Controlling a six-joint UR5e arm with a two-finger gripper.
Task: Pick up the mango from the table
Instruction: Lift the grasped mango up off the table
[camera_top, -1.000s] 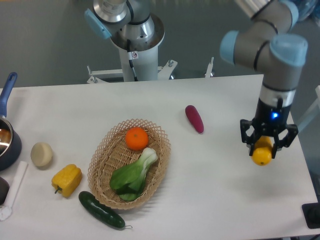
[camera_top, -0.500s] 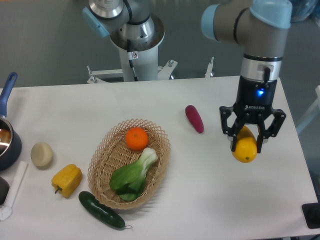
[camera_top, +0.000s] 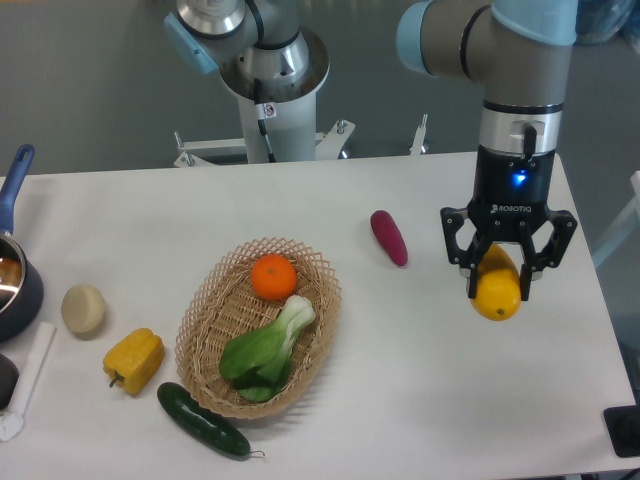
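The mango (camera_top: 497, 291) is a smooth yellow-orange fruit held between my gripper's fingers. My gripper (camera_top: 500, 281) is shut on it and holds it above the white table (camera_top: 400, 380), at the right side. The mango hangs below the fingers with its lower end free. The upper part of the mango shows between the gripper's fingers.
A purple eggplant (camera_top: 389, 237) lies left of the gripper. A wicker basket (camera_top: 200, 345) holds an orange (camera_top: 273, 277) and bok choy (camera_top: 266, 348). A cucumber (camera_top: 203, 420), yellow bell pepper (camera_top: 133, 360), a pale round item (camera_top: 83, 309) and a blue pot (camera_top: 12, 280) are at left.
The gripper with the mango has lifted and moved left and up from the table's right edge over the last second, then shifted only slightly in the last half second.
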